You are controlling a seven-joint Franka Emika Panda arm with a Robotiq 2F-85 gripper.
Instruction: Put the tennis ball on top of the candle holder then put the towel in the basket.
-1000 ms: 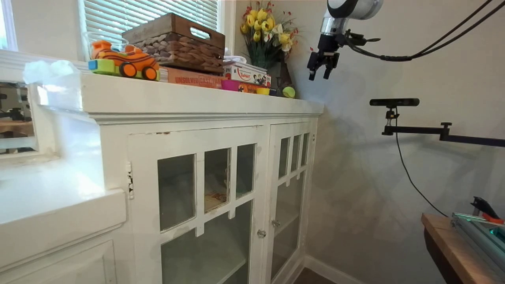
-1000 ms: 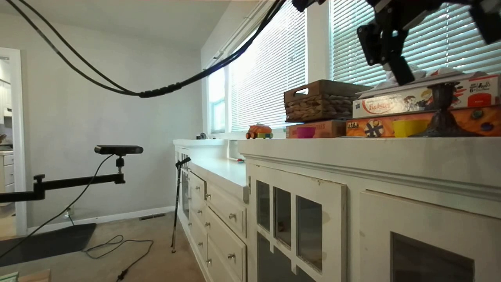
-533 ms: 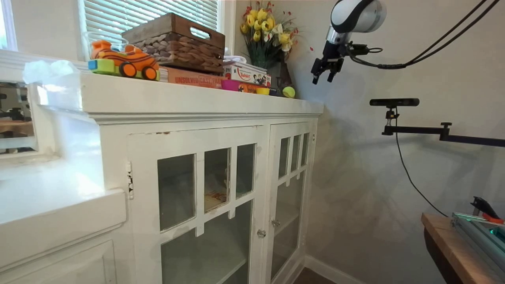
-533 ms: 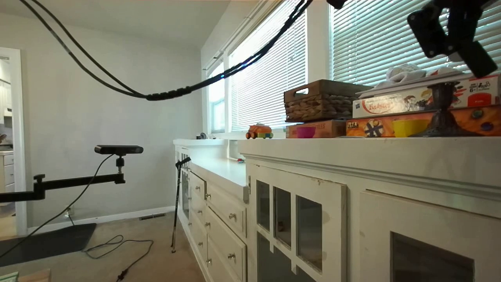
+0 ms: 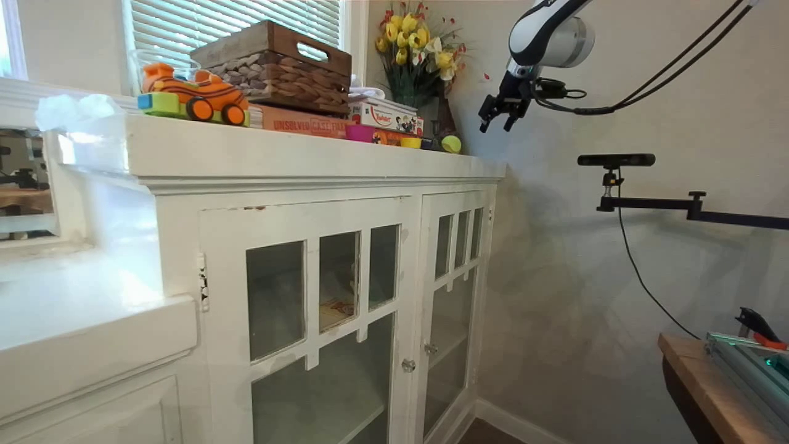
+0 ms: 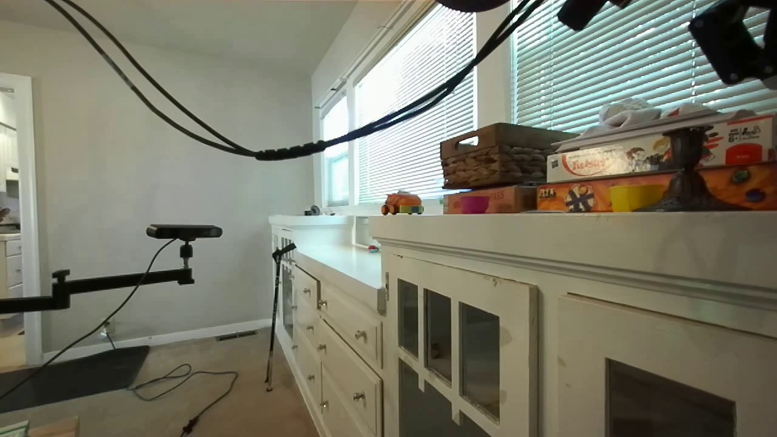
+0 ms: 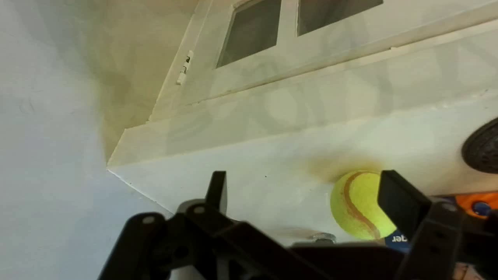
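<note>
One tennis ball [image 7: 362,206] rests on the white cabinet top [image 7: 280,184]. Higher up, the one gripper [image 7: 303,186] is released, its two jaws well apart. One candle holder [image 6: 687,173] stands upright near the ball. Farther along sit one yellow cup [image 6: 634,198], one pink cup [image 6: 474,205], one wicker basket [image 6: 495,156] on one reddish box [image 6: 515,200], and one toy truck [image 6: 402,204].

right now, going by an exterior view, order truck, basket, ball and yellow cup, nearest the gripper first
In an exterior view, from the gripper:
1. ball, down and picture-left of it
2. yellow cup, further left
3. basket, left again, on a box
4. truck, leftmost
</note>
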